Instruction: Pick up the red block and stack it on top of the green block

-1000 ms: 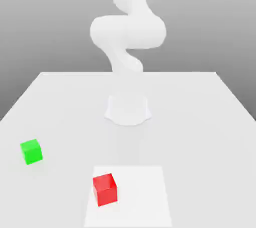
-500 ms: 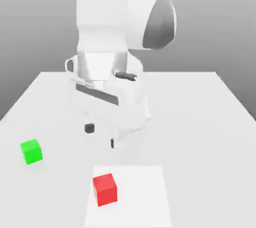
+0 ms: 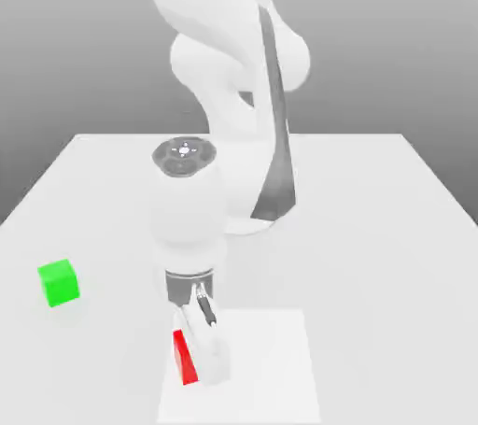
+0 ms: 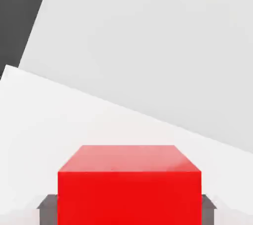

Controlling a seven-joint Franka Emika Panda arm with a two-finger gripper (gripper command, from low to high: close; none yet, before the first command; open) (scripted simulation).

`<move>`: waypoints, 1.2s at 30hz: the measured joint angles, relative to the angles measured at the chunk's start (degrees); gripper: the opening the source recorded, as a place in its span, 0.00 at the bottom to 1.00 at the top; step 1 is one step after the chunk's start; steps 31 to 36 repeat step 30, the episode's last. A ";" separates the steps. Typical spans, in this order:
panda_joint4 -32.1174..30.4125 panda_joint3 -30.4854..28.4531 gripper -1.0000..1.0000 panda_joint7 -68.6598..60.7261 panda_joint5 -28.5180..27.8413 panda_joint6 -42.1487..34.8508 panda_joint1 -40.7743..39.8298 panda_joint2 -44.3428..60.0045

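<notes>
The white robot arm (image 3: 187,208) of smooth, glossy segments reaches down over the pale grey, flat-topped counter (image 3: 373,255), its hand low above a bright white rectangular patch (image 3: 271,367) on the surface. The jaws (image 4: 129,211) are closed on the solid red block (image 4: 129,197), a plain cube with flat faces; in the hand view their dark grey pads (image 4: 48,210) press against two opposite sides of it, one on each side. The red block is at the white patch, near the edge of the patch on the exterior view's left, and most of it is hidden there behind the hand, so that a narrow strip of red face is what can be made out beside the white housing. Whether its underside touches the patch cannot be told. The bright green block (image 3: 59,283), also a plain cube, sits on the counter well apart from the red one, off the white patch, towards the exterior view's left. It stands flat on the counter, turned slightly at an angle, with its top bare and nothing touching it.
</notes>
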 joint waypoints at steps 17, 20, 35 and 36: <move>-5.31 -9.31 0.00 -23.42 2.88 -13.81 -21.53 -19.16; -6.54 -13.34 0.00 -30.60 2.57 -15.11 -26.54 -21.67; -6.42 -12.55 1.00 -37.17 8.35 -4.18 -28.28 -10.44; -6.42 -12.55 1.00 -37.17 8.35 -4.18 -28.28 -10.44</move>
